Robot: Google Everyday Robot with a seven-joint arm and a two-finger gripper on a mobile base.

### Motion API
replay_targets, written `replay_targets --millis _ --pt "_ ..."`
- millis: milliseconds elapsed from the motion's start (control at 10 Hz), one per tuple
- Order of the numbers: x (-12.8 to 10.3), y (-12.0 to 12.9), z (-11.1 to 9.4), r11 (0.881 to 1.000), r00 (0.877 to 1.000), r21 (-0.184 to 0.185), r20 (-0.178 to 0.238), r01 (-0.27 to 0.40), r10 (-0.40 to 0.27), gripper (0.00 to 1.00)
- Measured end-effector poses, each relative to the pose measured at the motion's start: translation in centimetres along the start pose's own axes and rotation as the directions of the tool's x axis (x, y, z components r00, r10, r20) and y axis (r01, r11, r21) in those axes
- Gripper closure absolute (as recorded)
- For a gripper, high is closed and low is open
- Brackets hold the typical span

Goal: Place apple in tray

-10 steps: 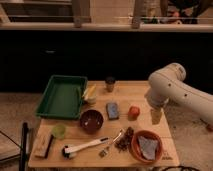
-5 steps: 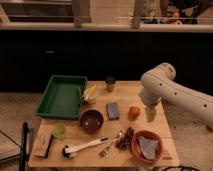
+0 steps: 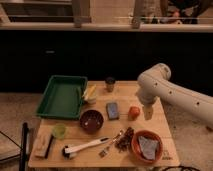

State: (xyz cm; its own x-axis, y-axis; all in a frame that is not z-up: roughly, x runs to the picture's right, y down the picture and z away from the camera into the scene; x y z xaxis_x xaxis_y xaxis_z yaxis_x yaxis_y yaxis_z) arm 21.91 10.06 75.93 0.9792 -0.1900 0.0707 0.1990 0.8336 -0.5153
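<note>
One round apple [image 3: 133,112] | claw [image 3: 148,112] just beside | rectangular rimmed green tray [image 3: 60,97] apart

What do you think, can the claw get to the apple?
Probably yes. The claw hangs close beside the apple, on its right, and nothing sits between them. The apple's top looks uncovered too.

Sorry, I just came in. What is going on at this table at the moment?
A white robot arm extends in from the right over a wooden table crowded with kitchen items. Its gripper hangs well above the table, just to the right of the apple. The apple sits on the table, not lifted. The green tray lies at the table's far left corner, and the apple is not in it yet.
</note>
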Motion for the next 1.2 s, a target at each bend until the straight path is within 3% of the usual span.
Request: replay_targets --millis 1200 --pt "0.7 -3.1 3.3 0.991 0.992 0.049 0.035 0.122 -0.123 0.2"
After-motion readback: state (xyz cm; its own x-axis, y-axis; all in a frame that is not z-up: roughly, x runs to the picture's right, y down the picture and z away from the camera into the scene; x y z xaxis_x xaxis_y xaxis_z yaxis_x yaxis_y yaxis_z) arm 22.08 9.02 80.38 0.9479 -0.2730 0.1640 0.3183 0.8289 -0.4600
